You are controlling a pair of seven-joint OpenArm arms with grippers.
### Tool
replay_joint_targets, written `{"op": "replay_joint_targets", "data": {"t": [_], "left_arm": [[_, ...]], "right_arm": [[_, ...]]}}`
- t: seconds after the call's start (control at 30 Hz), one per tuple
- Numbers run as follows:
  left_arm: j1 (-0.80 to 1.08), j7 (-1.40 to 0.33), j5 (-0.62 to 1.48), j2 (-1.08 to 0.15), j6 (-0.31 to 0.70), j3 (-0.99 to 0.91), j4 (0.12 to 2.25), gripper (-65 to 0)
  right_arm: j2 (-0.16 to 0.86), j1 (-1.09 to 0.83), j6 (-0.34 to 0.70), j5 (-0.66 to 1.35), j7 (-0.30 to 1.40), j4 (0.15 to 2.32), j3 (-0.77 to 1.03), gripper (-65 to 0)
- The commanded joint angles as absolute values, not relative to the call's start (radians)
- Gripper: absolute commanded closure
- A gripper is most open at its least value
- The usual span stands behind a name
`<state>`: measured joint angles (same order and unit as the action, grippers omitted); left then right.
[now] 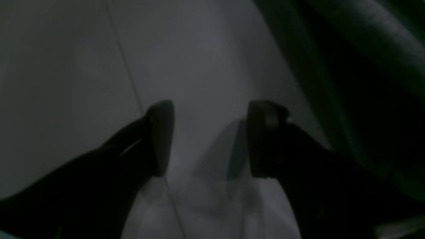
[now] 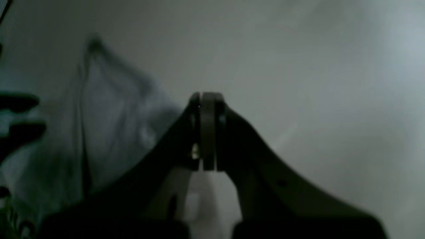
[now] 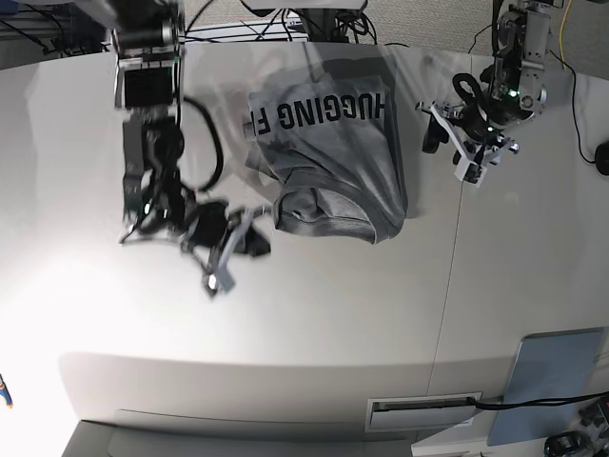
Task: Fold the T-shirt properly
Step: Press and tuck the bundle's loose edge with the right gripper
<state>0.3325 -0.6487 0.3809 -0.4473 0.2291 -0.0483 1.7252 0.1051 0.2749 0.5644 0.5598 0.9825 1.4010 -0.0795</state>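
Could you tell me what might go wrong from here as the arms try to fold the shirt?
1. The right gripper is shut and apart from the T-shirt, holding no cloth; it would have to open before any grasp.
2. The shirt lies bunched, its lower edge rumpled, so a pinch may catch several layers.
3. The left gripper is open over bare table; pulling one-sided could skew the fold.

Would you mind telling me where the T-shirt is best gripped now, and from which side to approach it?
Probably the bunched lower hem of the T-shirt, at its near-left corner. There the cloth stands up in thick rolled folds, giving an edge to pinch, while the lettered part lies flat. The right claw, shut and empty, sits just beside that corner, so it could open and come in low from that side.
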Motion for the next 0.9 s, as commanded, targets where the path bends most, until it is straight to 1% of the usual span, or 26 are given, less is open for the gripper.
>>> {"op": "replay_joint_targets", "data": {"t": [0.0, 0.1, 0.3, 0.33, 0.4, 0.43, 0.47, 0.5, 0.6, 0.7, 0.87], "left_arm": [[0.334, -0.628, 0.373, -0.46, 0.229, -0.056, 1.743, -35.6], [0.345, -0.628, 0.357, -0.46, 0.21, -0.056, 1.743, -35.6], [0.352, -0.627, 0.351, -0.459, 0.204, -0.056, 1.743, -35.6], [0.352, -0.627, 0.351, -0.459, 0.204, -0.056, 1.743, -35.6], [0.352, -0.627, 0.35, -0.459, 0.204, -0.056, 1.743, -35.6], [0.352, -0.628, 0.343, -0.459, 0.204, -0.056, 1.743, -35.6], [0.352, -0.628, 0.335, -0.459, 0.204, -0.056, 1.742, -35.6], [0.352, -0.628, 0.326, -0.457, 0.204, -0.056, 1.742, -35.6], [0.352, -0.628, 0.31, -0.454, 0.204, -0.056, 1.742, -35.6], [0.352, -0.628, 0.305, -0.445, 0.204, -0.056, 1.742, -35.6], [0.352, -0.634, 0.29, -0.443, 0.203, -0.056, 1.742, -35.6]], "right_arm": [[0.108, 0.328, 0.569, 0.559, 0.953, 1.419, -0.078, 0.0], [0.108, 0.389, 0.564, 0.525, 0.967, 1.419, -0.078, 0.0], [0.108, 0.416, 0.563, 0.527, 1.097, 1.419, -0.078, 0.0], [0.108, 0.413, 0.563, 0.532, 1.105, 1.419, -0.078, -3.8], [0.108, 0.407, 0.561, 0.569, 1.109, 1.419, -0.078, -21.2], [0.108, 0.403, 0.56, 0.582, 1.11, 1.419, -0.078, -28.3], [0.108, 0.399, 0.549, 0.587, 1.115, 1.418, -0.081, -32.2], [0.108, 0.395, 0.517, 0.586, 1.12, 1.417, -0.086, -33.1], [0.108, 0.393, 0.413, 0.582, 1.139, 1.384, -0.125, -33.1], [0.108, 0.394, 0.366, 0.583, 1.148, 1.335, -0.19, -33.1], [0.105, 0.396, 0.335, 0.589, 1.157, 1.314, -0.288, -33.1]]}}
